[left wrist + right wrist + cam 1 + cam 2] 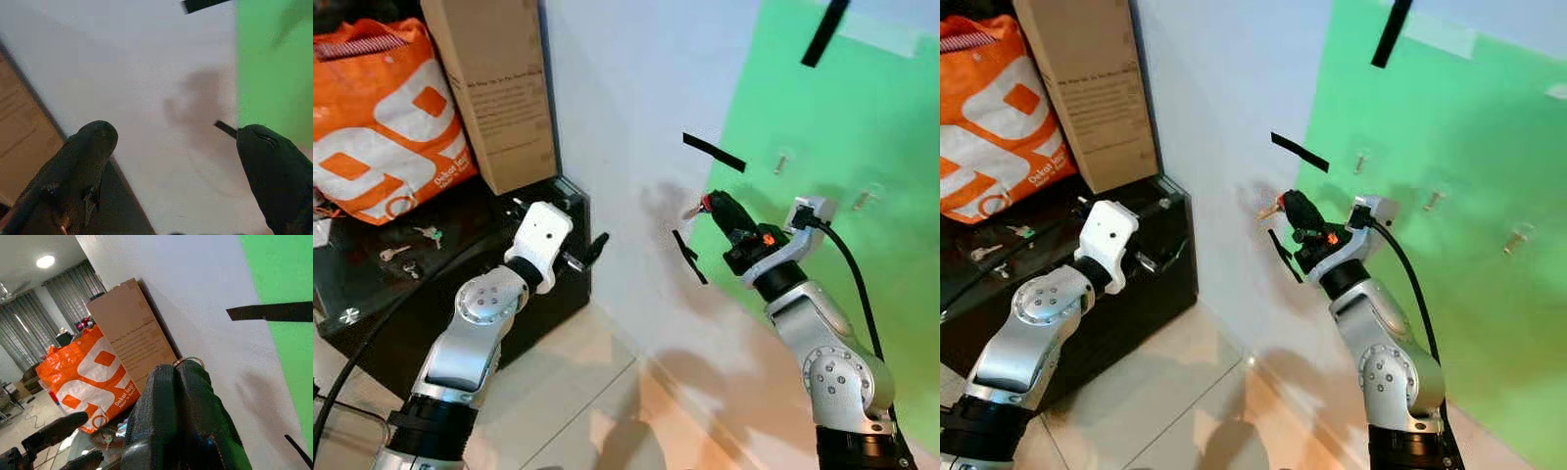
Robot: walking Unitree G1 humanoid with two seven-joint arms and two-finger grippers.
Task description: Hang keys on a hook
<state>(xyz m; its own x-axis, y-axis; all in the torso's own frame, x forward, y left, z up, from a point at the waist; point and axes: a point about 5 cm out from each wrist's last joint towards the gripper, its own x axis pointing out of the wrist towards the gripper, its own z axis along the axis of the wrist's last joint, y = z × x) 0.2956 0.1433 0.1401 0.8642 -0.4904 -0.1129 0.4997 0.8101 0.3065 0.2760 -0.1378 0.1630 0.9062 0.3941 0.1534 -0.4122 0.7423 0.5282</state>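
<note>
One key ring (188, 361) pinched (tip) — right gripper (713, 203)

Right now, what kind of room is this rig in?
Likely a home living room: grey curtains and a ceiling light behind, an orange shopping bag and cardboard box on a black cabinet, tiled floor.

Home living room: grey curtains (68, 289), tiled floor (578, 392).

keys (189, 362) sticking out past closed jaws
</note>
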